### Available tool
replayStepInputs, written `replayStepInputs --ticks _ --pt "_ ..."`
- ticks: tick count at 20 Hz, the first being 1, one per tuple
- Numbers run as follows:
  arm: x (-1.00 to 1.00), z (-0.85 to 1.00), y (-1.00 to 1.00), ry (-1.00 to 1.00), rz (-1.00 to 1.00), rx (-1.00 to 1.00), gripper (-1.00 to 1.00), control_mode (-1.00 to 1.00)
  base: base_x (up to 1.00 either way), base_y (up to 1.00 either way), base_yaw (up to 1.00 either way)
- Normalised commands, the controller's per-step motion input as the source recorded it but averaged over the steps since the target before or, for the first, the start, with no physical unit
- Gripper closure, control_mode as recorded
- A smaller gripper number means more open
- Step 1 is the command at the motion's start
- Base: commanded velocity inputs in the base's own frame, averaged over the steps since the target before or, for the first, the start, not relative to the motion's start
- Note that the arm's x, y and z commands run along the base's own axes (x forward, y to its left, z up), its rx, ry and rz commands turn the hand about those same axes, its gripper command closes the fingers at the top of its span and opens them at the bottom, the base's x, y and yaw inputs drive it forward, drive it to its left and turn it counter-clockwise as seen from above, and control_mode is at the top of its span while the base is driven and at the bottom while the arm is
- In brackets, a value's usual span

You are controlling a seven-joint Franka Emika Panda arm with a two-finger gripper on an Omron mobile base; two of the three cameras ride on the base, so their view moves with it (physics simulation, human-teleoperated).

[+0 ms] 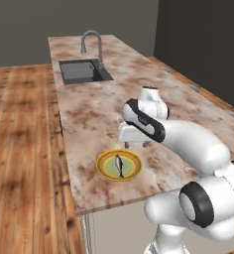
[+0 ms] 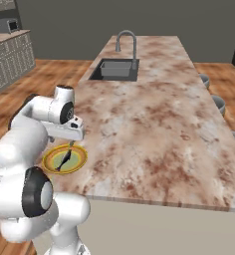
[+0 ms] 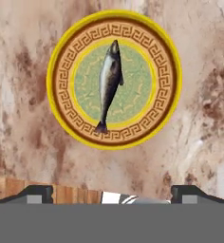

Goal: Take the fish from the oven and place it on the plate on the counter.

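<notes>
The small grey-silver fish [image 3: 109,78] lies flat in the olive-green centre of the yellow-rimmed plate [image 3: 57,80], with nothing touching it. The plate [image 1: 100,168] sits on the marble counter [image 1: 99,109] close to its near edge, the fish [image 1: 119,165] lengthwise across it. My gripper [image 1: 136,145] hangs a short way above and just behind the plate, pointing down, open and empty. In the hand view its two fingertips [image 3: 38,192] stand wide apart below the plate. From the right side, the gripper [image 2: 69,143] hovers over the plate [image 2: 49,162] and fish [image 2: 65,158]. The oven is in view on the far counter, at the upper left from the right side.
A steel sink [image 1: 79,72] with a curved grey faucet [image 1: 91,42] is set in the far end of the counter. Grey stools [image 2: 219,104] line the counter's right side. Wooden floor [image 1: 20,149] runs along its left, just past the plate.
</notes>
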Motion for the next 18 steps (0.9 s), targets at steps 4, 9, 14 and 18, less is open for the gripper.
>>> replayStepInputs --ticks 4,9,14,18 --pt "-0.82 1.0 -0.52 -0.28 0.0 0.2 -1.0 -1.0 0.0 0.0 0.0" --pt "-0.92 0.86 -0.42 -0.35 0.0 0.11 -1.0 -1.0 0.0 0.0 0.0" --pt "-0.96 0.68 -0.06 -0.42 0.0 0.0 -1.0 -1.0 0.0 0.0 0.0" --pt "-0.89 0.49 0.0 -0.34 0.0 0.0 -1.0 -1.0 0.0 0.0 0.0"
